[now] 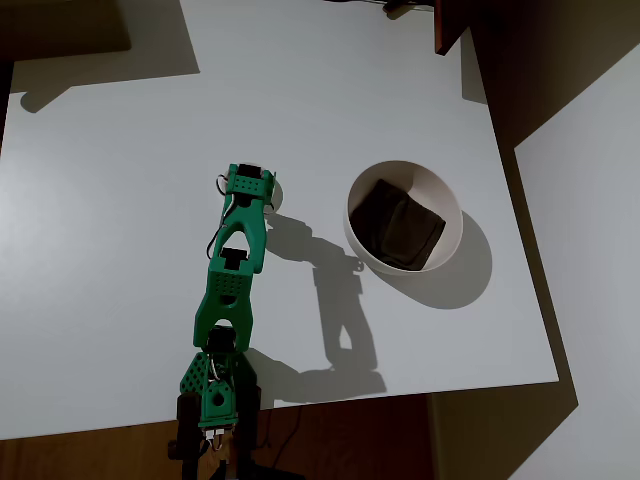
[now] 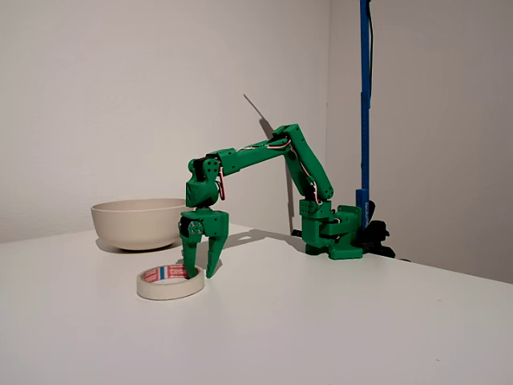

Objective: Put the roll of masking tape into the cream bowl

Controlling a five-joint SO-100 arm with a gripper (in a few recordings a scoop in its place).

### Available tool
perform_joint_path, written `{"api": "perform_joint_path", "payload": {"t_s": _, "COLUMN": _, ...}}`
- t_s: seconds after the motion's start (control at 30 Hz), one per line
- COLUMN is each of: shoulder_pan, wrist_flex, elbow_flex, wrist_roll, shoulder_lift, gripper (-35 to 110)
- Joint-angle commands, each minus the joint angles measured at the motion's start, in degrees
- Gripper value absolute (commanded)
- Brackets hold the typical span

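Observation:
The roll of masking tape [image 2: 164,287] lies flat on the white table, a cream ring with red marks on its inner core. My green gripper [image 2: 202,269] points straight down at the ring's right side, open, with one finger inside the ring and the other outside its wall. In the overhead view the gripper [image 1: 250,187] covers most of the roll of masking tape [image 1: 276,192], leaving a pale sliver at its right. The cream bowl [image 1: 452,200] stands to the right of the gripper with a dark folded cloth [image 1: 405,225] inside. In the fixed view the cream bowl [image 2: 136,222] stands behind and left of the tape.
The arm's base [image 1: 215,400] sits at the table's near edge in the overhead view. A blue pole [image 2: 365,104] rises behind the base. The white table [image 1: 120,250] has open room left of the arm. A brown object [image 1: 450,25] overhangs the far right corner.

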Motion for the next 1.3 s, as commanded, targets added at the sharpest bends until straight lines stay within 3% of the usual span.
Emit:
{"api": "perform_joint_path", "payload": {"t_s": 0.0, "shoulder_pan": 0.4, "wrist_flex": 0.4, "elbow_flex": -3.5, "wrist_roll": 1.2, "shoulder_lift": 1.7, "gripper": -8}}
{"api": "perform_joint_path", "payload": {"t_s": 0.37, "shoulder_pan": -0.9, "wrist_flex": 3.3, "elbow_flex": -3.4, "wrist_roll": 2.4, "shoulder_lift": 8.3, "gripper": -8}}
{"api": "perform_joint_path", "payload": {"t_s": 0.93, "shoulder_pan": -9.8, "wrist_flex": 17.2, "elbow_flex": -3.3, "wrist_roll": 8.3, "shoulder_lift": 53.6, "gripper": -8}}
{"api": "perform_joint_path", "payload": {"t_s": 1.27, "shoulder_pan": 1.8, "wrist_flex": 17.1, "elbow_flex": -3.5, "wrist_roll": 5.5, "shoulder_lift": 67.3, "gripper": -8}}
